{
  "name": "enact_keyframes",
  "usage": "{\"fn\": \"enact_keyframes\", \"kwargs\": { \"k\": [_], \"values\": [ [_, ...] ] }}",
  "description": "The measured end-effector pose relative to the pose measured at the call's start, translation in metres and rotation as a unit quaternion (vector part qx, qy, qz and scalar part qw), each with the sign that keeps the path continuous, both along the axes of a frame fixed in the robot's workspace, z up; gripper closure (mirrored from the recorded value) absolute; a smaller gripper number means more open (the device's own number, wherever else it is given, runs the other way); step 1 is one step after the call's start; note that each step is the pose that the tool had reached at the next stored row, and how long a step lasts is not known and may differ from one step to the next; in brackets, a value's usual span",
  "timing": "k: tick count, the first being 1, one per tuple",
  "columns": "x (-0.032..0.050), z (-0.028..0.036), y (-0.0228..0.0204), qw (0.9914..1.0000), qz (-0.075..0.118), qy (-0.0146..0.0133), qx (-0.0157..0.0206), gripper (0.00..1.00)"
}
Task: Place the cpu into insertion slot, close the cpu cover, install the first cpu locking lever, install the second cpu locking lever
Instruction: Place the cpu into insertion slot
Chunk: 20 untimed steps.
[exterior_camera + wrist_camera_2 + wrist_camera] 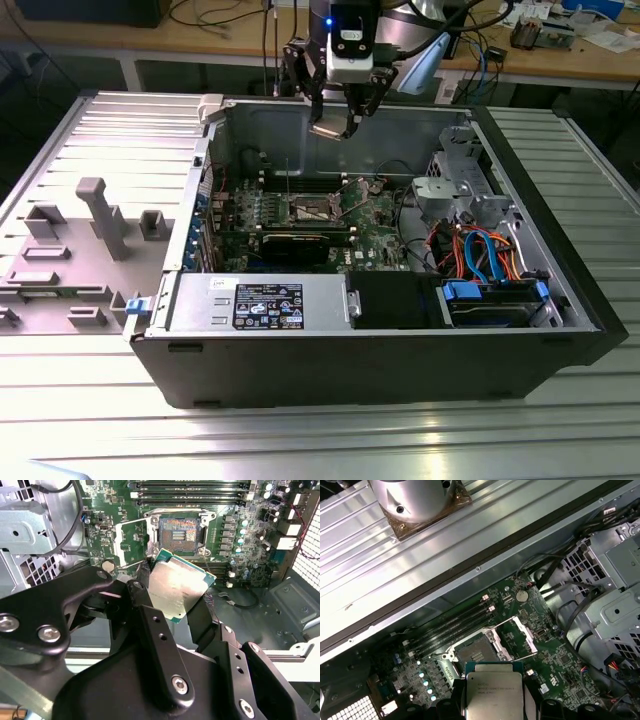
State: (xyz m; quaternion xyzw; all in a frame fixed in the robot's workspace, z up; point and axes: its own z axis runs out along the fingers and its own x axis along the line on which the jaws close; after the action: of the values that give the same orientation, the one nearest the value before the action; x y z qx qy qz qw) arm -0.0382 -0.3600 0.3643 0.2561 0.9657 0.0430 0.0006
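1 arm is carrying the work, and you are reading it view by view.

In the exterior view, the gripper (336,122) is hanging over the open computer case (350,370), close to the case's rear wall at about 12 o'clock. Its jaws are clenching the cpu (328,130) by 2 opposite edges. The insertion slot (312,208) is lying down on the green circuit board (380,235), toward 6 o'clock from the chip and well apart from it, so the chip is hovering clear of the board.

In the second wrist view, the cpu (177,587) is sitting tilted between the 2 black fingers (145,605), with its silver top facing the camera. The insertion slot (179,529) is showing just past the chip's far corner, and its dark pin grid is lying uncovered. The cpu cover (131,539) is standing swung open beside the socket, so nothing is blocking the opening.

In the first wrist view, the cpu (492,695) is filling the gap between the jaws, and the insertion slot (475,652) is lying straight ahead of it with the cpu cover (517,637) folded back alongside. You are probably seeing the chip's edges turned a little against the socket's rim, though the camera angle is making that hard to judge.
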Motion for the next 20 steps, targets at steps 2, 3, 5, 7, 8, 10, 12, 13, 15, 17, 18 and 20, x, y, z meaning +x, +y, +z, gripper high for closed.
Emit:
{"fn": "enact_keyframes", "kwargs": {
  "k": [2,3,5,7,8,10,12,13,15,17,18,20],
  "values": [
    [0.0000,0.0000,0.0000,1.00000,0.000,0.0000,0.0000,0.45],
    [0.0000,0.0000,0.0000,1.00000,0.000,0.0000,0.0000,0.45],
    [0.0000,0.0000,0.0000,1.00000,0.000,0.0000,0.0000,0.45],
    [0.0000,0.0000,0.0000,1.00000,0.000,0.0000,0.0000,0.45],
    [0.0000,0.0000,0.0000,1.00000,0.000,0.0000,0.0000,0.45],
    [0.0000,0.0000,0.0000,1.00000,-0.001,0.0000,0.0000,0.45],
    [0.0000,-0.0001,0.0000,0.99999,-0.005,0.0000,0.0000,0.45],
    [0.0000,-0.0002,0.0000,0.99996,-0.008,0.0000,0.0000,0.45],
    [0.0000,-0.0004,0.0000,0.99989,-0.015,0.0000,-0.0001,0.45],
    [0.0000,-0.0007,0.0000,0.99969,-0.025,0.0000,-0.0001,0.45],
    [0.0000,-0.0010,0.0000,0.99952,-0.031,0.0000,-0.0001,0.45],
    [0.0000,-0.0014,-0.0001,0.99926,-0.038,0.0000,-0.0002,0.45]
  ]
}}
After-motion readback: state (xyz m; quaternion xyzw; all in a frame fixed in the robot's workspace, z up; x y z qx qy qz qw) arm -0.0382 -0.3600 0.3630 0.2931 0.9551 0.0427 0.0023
